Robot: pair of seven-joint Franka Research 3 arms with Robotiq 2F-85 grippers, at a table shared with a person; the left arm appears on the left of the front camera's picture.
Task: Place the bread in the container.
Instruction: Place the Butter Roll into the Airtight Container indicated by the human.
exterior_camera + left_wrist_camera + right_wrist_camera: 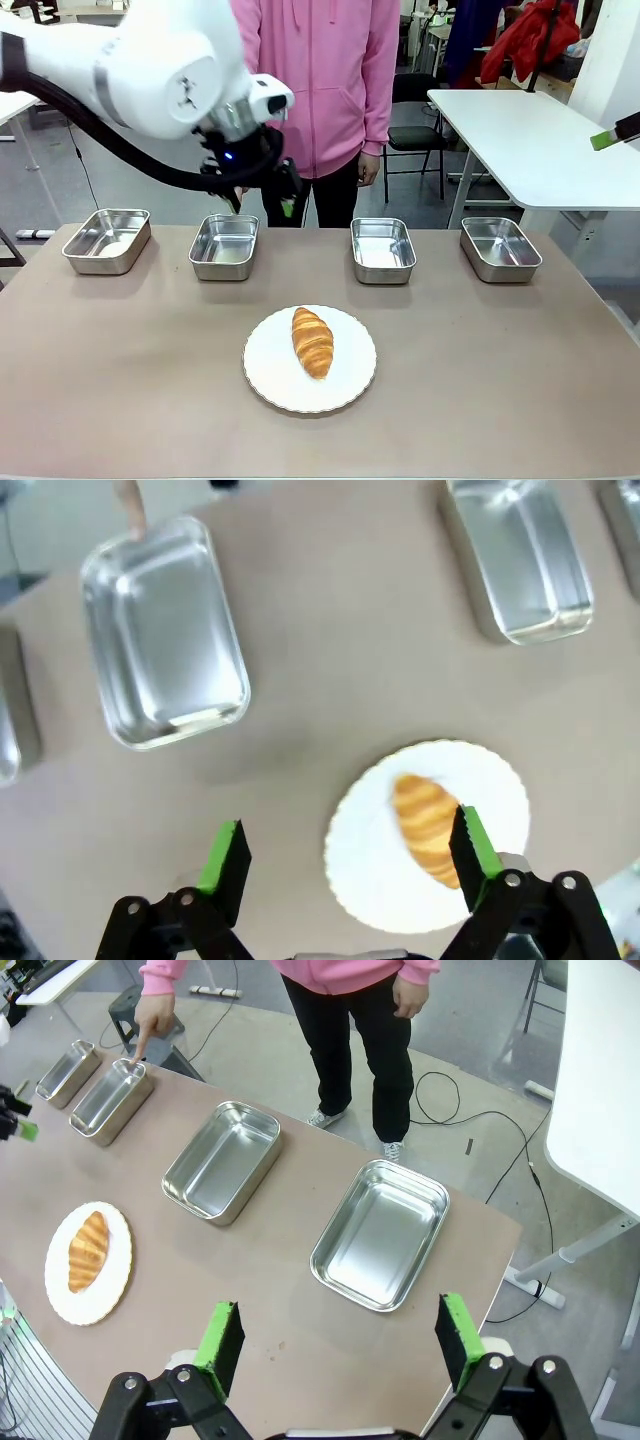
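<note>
Well, found the bread (312,341) lying in the middle of the round white plate (262,372), untouched, its length running from the plate's near edge toward its far edge. Counted four steel pans in a row beyond the plate, each well apart from it. Placed the container (224,246) beyond the plate and a little to its left, second in the row from the left end. Spotted a person's hand (155,1015) farther from the plate than that pan, one finger pointing down at the container's far rim; could not tell whether fingertip and rim touched. Saw one neighbouring pan (107,240) farther left of the plate, and another pan (383,250) plus a last pan (500,248) beyond the plate to its right. Found the left gripper (262,207) hanging in the air beyond the plate, up above the container's far right corner, jaws spread wide and clasping nothing. Looked down between its green pads (222,858) onto the plate well below. Found the right gripper (340,1335) high up and well off to the plate's right, jaws likewise parted, gripping nothing.
</note>
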